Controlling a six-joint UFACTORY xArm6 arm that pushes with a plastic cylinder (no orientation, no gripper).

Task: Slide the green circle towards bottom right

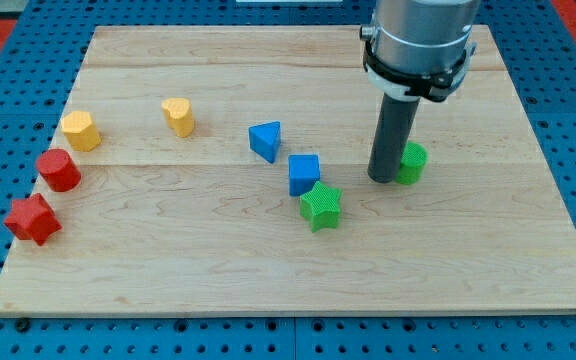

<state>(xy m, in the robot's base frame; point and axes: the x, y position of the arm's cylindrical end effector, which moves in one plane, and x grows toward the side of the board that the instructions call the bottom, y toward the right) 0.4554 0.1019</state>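
Observation:
The green circle (413, 162) sits right of the board's middle. My tip (382, 179) rests on the board at the circle's left side, touching or nearly touching it; the rod hides part of the circle's left edge. The arm's grey body comes down from the view's top.
A green star (320, 206) lies left of and below my tip, with a blue cube (304, 173) just above it and a blue triangle (265, 140) further up-left. A yellow heart (178, 116), a yellow hexagon (81, 131), a red cylinder (59, 170) and a red star (33, 219) stand at the left. The wooden board (468, 270) lies on a blue pegboard.

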